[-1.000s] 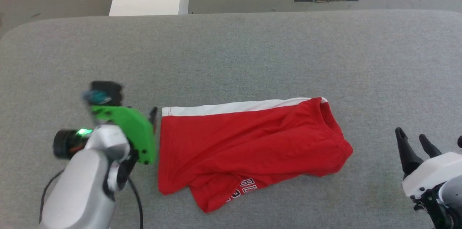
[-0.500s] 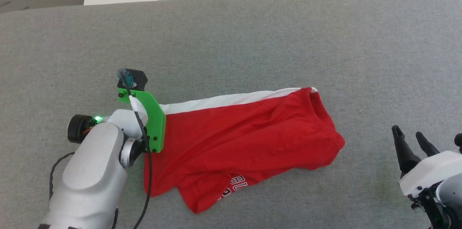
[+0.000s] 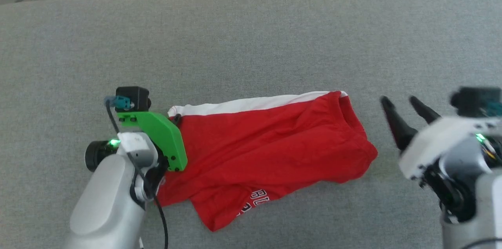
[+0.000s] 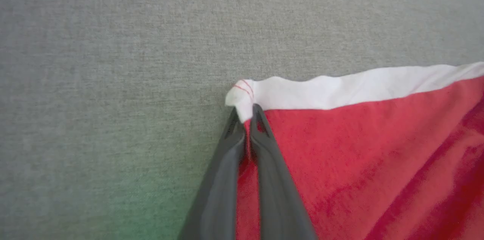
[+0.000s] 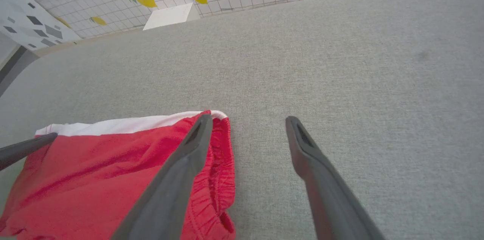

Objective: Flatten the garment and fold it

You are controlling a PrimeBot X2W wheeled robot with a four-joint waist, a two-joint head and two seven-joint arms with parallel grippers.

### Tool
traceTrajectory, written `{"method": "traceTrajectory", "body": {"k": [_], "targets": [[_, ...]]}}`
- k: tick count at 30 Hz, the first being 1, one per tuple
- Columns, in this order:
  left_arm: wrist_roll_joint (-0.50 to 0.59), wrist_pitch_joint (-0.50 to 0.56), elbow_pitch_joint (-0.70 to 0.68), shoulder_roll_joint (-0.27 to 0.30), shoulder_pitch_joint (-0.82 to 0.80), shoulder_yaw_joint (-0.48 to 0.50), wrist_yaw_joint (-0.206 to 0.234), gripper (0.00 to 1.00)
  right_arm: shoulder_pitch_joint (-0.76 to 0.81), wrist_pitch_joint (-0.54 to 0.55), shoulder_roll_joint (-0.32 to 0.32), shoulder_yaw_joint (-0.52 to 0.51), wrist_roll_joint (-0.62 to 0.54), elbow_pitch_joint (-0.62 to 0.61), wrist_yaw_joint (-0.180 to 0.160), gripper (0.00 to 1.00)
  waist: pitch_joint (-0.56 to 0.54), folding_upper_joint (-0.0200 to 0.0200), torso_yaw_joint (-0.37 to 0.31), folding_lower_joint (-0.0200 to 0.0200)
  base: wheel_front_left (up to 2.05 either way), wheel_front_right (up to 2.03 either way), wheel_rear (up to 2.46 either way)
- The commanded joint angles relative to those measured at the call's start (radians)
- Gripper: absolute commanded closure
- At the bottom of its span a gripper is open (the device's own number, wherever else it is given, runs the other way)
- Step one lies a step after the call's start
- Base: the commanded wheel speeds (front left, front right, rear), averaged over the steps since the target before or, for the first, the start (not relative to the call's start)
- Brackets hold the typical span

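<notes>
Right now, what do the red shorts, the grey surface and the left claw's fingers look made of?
Bright red shorts with white side stripe: soft matte knit, probably jersey; it creases and gathers at the waistband.
Grey cloth-covered work surface: matte woven, upholstery-like; a fine weave shows.
Left claw, its fingers: dark, smooth, likely moulded plastic.

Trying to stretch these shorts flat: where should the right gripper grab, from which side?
Take the gathered waistband at the corner where the white stripe ends, with the open right gripper coming from the robot's right. The left gripper pinches the stripe's hem corner, so that edge could pull taut.
</notes>
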Motion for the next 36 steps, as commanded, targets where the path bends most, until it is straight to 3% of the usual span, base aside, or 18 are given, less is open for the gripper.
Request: {"method": "traceTrajectory", "body": {"k": [1,9,15,20,21,22,23,24,31,36], "targets": [[-0.014,-0.015,-0.033,-0.009,0.027,0.007,0.010,1.00,-0.040,0.047,0.001,0.033,-0.035,-0.007,-0.001,0.00,0.011,0.0000,0.009,0.0000,0.00,0.00,0.00],[-0.020,-0.023,-0.175,-0.024,0.091,0.000,0.038,1.00,-0.199,0.209,-0.019,0.148,-0.159,0.107,-0.001,0.00,0.060,0.0000,0.059,0.0000,0.00,0.00,0.00],[-0.017,-0.021,-0.214,-0.026,0.093,-0.009,0.047,1.00,-0.263,0.205,-0.033,0.134,-0.222,0.251,-0.001,0.00,0.084,0.0000,0.077,0.0000,0.00,0.00,0.00],[-0.014,-0.022,-0.228,-0.026,0.092,-0.015,0.050,1.00,-0.284,0.200,-0.026,0.129,-0.208,0.332,-0.001,0.00,0.096,0.0000,0.083,0.0000,0.00,0.00,0.00],[-0.014,-0.023,-0.229,-0.026,0.091,-0.016,0.050,1.00,-0.287,0.203,-0.026,0.133,-0.204,0.346,-0.001,0.28,0.098,0.0000,0.084,0.0000,0.00,0.00,0.00],[-0.014,-0.024,-0.230,-0.026,0.089,-0.018,0.048,1.00,-0.291,0.200,-0.029,0.135,-0.202,0.354,-0.001,0.72,0.100,0.0000,0.085,0.0000,0.00,0.00,0.00],[-0.015,-0.026,-0.230,-0.026,0.088,-0.018,0.047,1.00,-0.294,0.194,-0.030,0.137,-0.199,0.360,-0.001,0.96,0.101,0.0000,0.085,0.0000,0.00,0.00,0.00],[-0.015,-0.028,-0.229,-0.026,0.087,-0.019,0.046,1.00,-0.298,0.189,-0.032,0.145,-0.189,0.367,-0.001,1.00,0.100,0.0000,0.085,0.0000,0.00,0.00,0.00],[-0.034,-0.049,-0.228,-0.026,0.056,-0.002,0.033,1.00,-0.339,0.159,-0.061,0.172,-0.118,0.373,-0.001,1.00,0.082,0.0000,0.081,0.0000,0.00,0.00,0.00],[-0.042,-0.050,-0.211,-0.001,-0.059,0.035,0.020,1.00,-0.425,0.176,-0.078,0.165,-0.010,0.357,-0.001,1.00,0.067,0.0000,0.082,0.0000,0.00,0.00,0.00]]}}
